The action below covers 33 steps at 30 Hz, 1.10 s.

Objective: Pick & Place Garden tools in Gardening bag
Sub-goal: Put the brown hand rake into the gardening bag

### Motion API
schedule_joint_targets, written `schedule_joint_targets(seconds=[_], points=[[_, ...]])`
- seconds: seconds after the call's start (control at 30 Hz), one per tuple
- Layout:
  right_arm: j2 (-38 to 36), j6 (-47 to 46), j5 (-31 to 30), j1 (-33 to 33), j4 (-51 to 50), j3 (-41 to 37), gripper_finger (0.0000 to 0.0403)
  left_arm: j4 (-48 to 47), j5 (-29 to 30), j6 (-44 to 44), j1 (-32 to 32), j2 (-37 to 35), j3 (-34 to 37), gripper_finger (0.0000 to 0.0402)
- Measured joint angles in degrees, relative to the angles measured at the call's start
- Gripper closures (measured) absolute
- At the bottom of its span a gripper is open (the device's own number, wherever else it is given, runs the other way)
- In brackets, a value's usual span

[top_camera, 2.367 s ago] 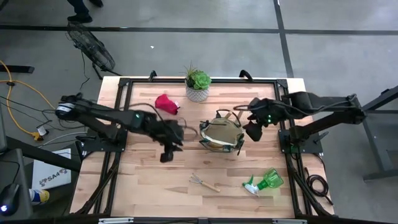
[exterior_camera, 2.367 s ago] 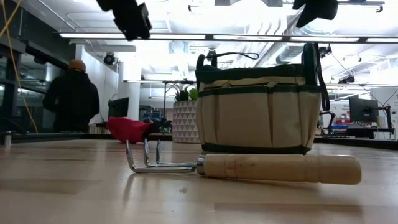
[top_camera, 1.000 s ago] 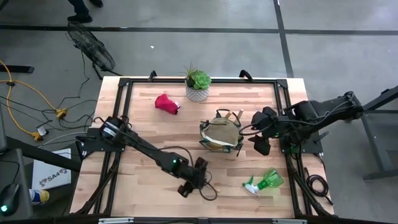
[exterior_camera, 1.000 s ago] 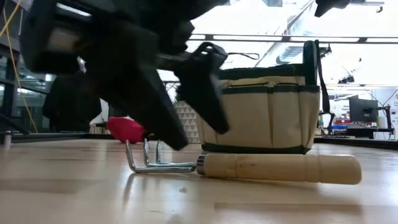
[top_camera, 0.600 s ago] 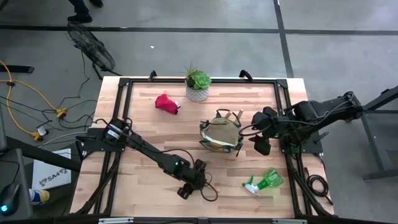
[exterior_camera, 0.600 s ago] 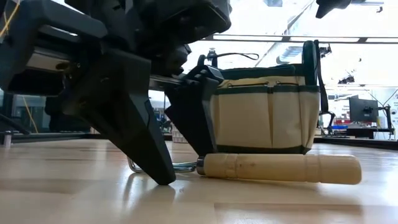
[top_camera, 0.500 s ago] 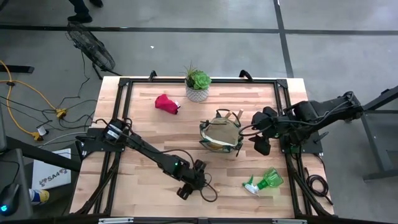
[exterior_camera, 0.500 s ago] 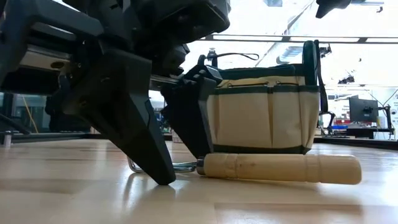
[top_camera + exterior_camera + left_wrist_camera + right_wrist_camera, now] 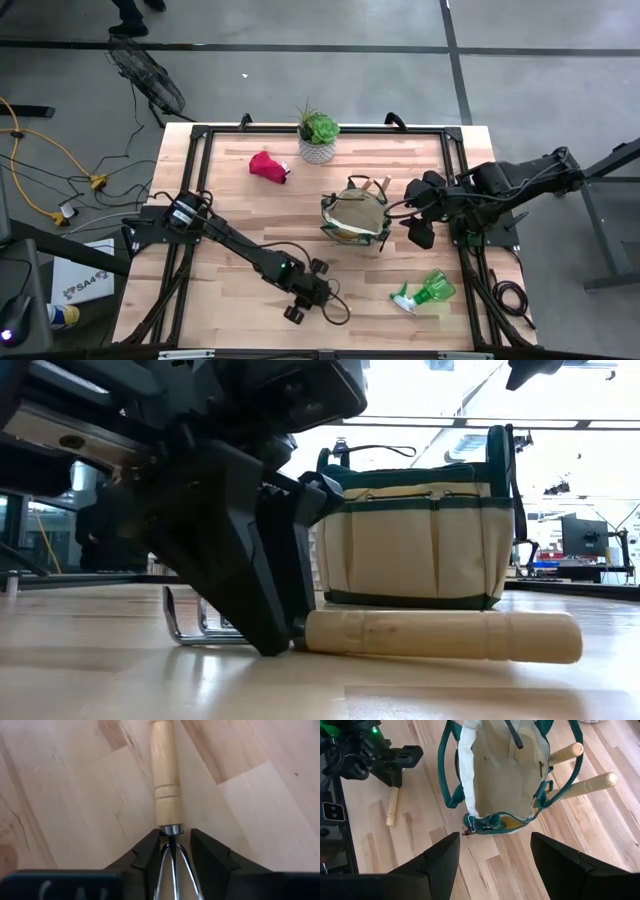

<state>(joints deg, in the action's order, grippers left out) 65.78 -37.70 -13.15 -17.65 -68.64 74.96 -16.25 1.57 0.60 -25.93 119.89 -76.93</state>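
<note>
- You had the left hand (image 9: pixel 172 851) closing on the hand rake (image 9: pixel 165 780) at its metal neck, not yet lifted.
- The right hand (image 9: pixel 492 852) hung released above the gardening bag (image 9: pixel 355 212).
- The red glove (image 9: pixel 266 165) and spray bottle (image 9: pixel 428 291) remained on the bench (image 9: pixel 230 255).

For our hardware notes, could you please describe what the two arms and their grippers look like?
Both arms are dark, jointed and slim. The left gripper has black wedge-shaped fingers; the right gripper has broad black tapering fingers. A black cable loops beside the left arm, which shows a small green light.
</note>
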Motion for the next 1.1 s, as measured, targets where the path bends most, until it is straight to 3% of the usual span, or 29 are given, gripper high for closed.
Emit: schedule_joint_targets(seconds=[0.27, 0.7, 0.83, 1.0, 1.1], points=[[0.0, 0.0, 0.0, 0.0, 0.0, 0.0, 0.0167, -0.3, -0.1, -3.7, 0.1, 0.1, 0.0, 0.0366], [0.0, 0.3, 0.2, 0.0, 0.0, 0.0, 0.0167, -0.7, -3.6, -5.0, 0.4, -2.4, 0.3, 0.0367], [0.0, 0.4, 0.2, 0.0, 0.0, 0.0, 0.0167, -2.4, -8.9, -4.6, 1.5, -5.2, 0.5, 0.0398], [0.0, 1.4, 0.5, 0.0, 0.2, 0.0, 0.0167, -3.4, -17.1, -4.4, 3.7, -9.7, 0.5, 0.0397], [0.0, 1.6, 1.2, 0.0, 0.3, 0.0, 0.0167, -3.6, -17.7, -4.4, 4.7, -11.9, 0.3, 0.0398]])
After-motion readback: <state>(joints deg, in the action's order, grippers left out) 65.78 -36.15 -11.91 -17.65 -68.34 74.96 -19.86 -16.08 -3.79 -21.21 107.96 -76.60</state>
